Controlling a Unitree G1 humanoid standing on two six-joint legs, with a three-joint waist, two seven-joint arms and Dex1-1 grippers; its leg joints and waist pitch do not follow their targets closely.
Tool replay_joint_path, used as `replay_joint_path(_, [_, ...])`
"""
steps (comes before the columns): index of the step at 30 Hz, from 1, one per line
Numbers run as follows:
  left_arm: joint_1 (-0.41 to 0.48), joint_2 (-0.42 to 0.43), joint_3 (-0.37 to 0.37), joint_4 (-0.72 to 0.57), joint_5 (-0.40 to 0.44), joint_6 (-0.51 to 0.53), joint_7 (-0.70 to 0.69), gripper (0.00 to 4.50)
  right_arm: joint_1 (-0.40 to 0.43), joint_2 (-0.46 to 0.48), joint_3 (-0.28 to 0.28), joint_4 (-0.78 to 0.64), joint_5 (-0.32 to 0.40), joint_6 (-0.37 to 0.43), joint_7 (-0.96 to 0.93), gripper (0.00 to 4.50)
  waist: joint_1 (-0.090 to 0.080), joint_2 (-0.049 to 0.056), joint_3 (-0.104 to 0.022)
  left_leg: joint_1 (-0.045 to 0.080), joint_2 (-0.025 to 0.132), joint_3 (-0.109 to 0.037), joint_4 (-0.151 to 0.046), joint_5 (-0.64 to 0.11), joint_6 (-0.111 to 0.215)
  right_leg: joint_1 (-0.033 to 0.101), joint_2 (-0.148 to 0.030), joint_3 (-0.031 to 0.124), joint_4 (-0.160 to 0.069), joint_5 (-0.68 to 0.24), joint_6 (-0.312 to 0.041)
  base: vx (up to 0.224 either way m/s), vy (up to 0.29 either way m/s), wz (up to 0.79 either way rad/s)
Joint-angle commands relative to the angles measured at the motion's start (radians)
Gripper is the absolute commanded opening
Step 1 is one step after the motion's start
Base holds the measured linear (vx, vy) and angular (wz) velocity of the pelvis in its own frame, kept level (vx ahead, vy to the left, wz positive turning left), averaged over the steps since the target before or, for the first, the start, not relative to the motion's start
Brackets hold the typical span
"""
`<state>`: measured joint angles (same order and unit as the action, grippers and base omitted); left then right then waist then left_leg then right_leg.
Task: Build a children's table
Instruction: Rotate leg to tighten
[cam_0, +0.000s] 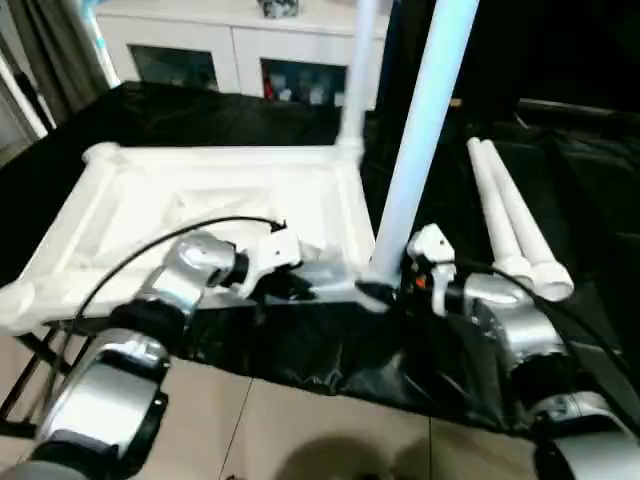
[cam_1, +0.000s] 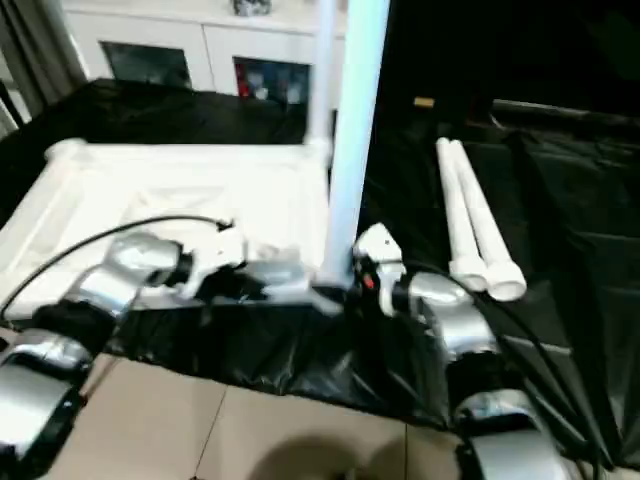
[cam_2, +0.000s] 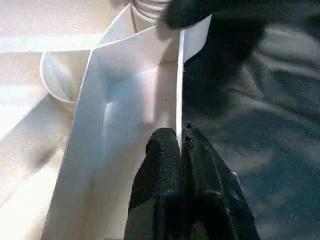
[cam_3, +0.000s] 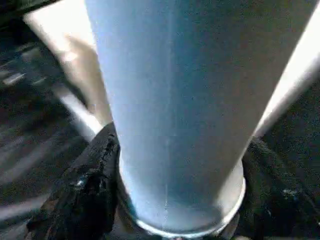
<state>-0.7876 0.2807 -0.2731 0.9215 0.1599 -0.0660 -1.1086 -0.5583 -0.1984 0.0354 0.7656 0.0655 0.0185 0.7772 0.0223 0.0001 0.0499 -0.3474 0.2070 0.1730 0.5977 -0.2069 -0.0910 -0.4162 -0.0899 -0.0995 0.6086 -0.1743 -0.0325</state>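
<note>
My right gripper (cam_0: 385, 290) clenches a leg (cam_0: 420, 130) upright at frame centre, its foot over the tabletop's (cam_0: 200, 200) near corner socket. My left gripper (cam_2: 181, 150) pinches the tabletop rim just beside it.

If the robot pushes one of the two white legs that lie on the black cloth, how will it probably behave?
The two spare legs are round tubes lying flat, so a sideways push would probably roll one, though the wrinkled black cloth may slow it. They look hollow plastic, so likely light for their length and stiff. The smooth surface could slip in a tool.
</note>
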Motion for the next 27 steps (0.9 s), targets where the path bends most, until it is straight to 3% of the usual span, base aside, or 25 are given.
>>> replay_joint_path(1, [-0.024,-0.094,-0.002,-0.014,0.005,0.039,0.110,0.00,-0.016,0.103,0.033,0.059,-0.033,0.029,-0.155,2.70,-0.004,-0.007,-0.057,-0.003,0.014,0.000,-0.071,-0.187,0.039,0.056,-0.051,0.048,-0.100,-0.426,-0.139,0.000,0.000,0.00])
replay_joint_path(4, [-0.022,-0.142,-0.004,-0.020,0.010,0.067,0.168,0.00,-0.025,0.160,0.024,0.076,-0.045,0.032,-0.264,2.70,-0.007,-0.005,-0.056,0.004,0.011,0.001,-0.070,-0.215,0.045,0.050,-0.051,0.047,-0.109,-0.458,-0.132,0.000,0.000,0.00])
replay_joint_path(9, [-0.017,-0.187,-0.017,-0.019,0.017,0.061,0.201,0.00,-0.037,0.240,0.009,0.075,-0.051,-0.009,-0.372,2.70,-0.012,-0.003,-0.059,-0.003,0.012,-0.002,-0.074,-0.226,0.054,0.055,-0.051,0.046,-0.107,-0.428,-0.132,0.000,0.000,0.00])
replay_joint_path(10, [-0.016,-0.185,-0.019,-0.021,0.017,0.060,0.198,0.00,-0.037,0.240,0.009,0.074,-0.051,-0.016,-0.372,3.05,-0.013,-0.002,-0.058,-0.003,0.013,-0.003,-0.074,-0.227,0.055,0.054,-0.052,0.047,-0.106,-0.420,-0.136,0.000,0.000,0.00])
replay_joint_path(16, [-0.002,-0.142,-0.018,-0.044,0.010,0.026,0.145,0.00,-0.034,0.187,-0.002,0.064,-0.032,-0.033,-0.303,3.69,-0.019,0.002,-0.061,-0.008,0.017,-0.003,-0.076,-0.224,0.069,0.062,-0.052,0.049,-0.097,-0.328,-0.177,0.000,0.000,0.00])
replay_joint_path(18, [0.016,-0.105,-0.010,-0.071,-0.012,0.013,0.068,0.00,-0.033,0.120,0.004,0.057,-0.033,-0.047,-0.207,3.85,-0.017,-0.001,-0.063,-0.009,0.018,-0.003,-0.074,-0.211,0.078,0.066,-0.055,0.050,-0.092,-0.292,-0.195,0.000,0.000,0.00])
replay_joint_path(20, [0.019,-0.100,-0.009,-0.076,-0.015,0.014,0.056,0.00,-0.034,0.109,0.003,0.054,-0.032,-0.047,-0.189,3.85,-0.017,-0.002,-0.066,-0.012,0.019,0.000,-0.070,-0.177,0.097,0.069,-0.056,0.053,-0.085,-0.231,-0.215,0.000,0.000,0.00])
replay_joint_path(22, [0.025,-0.084,-0.014,-0.085,-0.013,-0.001,0.030,0.00,-0.034,0.081,0.003,0.045,-0.020,-0.044,-0.126,3.85,-0.014,0.000,-0.070,-0.007,0.020,0.001,-0.067,-0.139,0.110,0.068,-0.055,0.054,-0.076,-0.163,-0.240,0.000,0.000,0.00])
replay_joint_path(23, [0.030,-0.070,-0.019,-0.090,-0.015,-0.016,0.002,0.00,-0.034,0.056,0.010,0.038,-0.011,-0.048,-0.061,3.85,-0.014,0.001,-0.074,-0.013,0.020,0.000,-0.064,-0.091,0.134,0.075,-0.053,0.053,-0.063,-0.072,-0.267,0.000,0.000,0.00])
replay_joint_path(27, [0.044,-0.029,-0.030,-0.096,-0.021,-0.046,-0.087,0.00,-0.021,-0.019,0.047,-0.008,0.011,-0.038,0.152,3.85,-0.010,-0.003,-0.078,-0.016,0.023,0.001,-0.057,-0.043,0.183,0.081,-0.053,0.051,-0.049,0.026,-0.296,0.000,0.000,0.00])
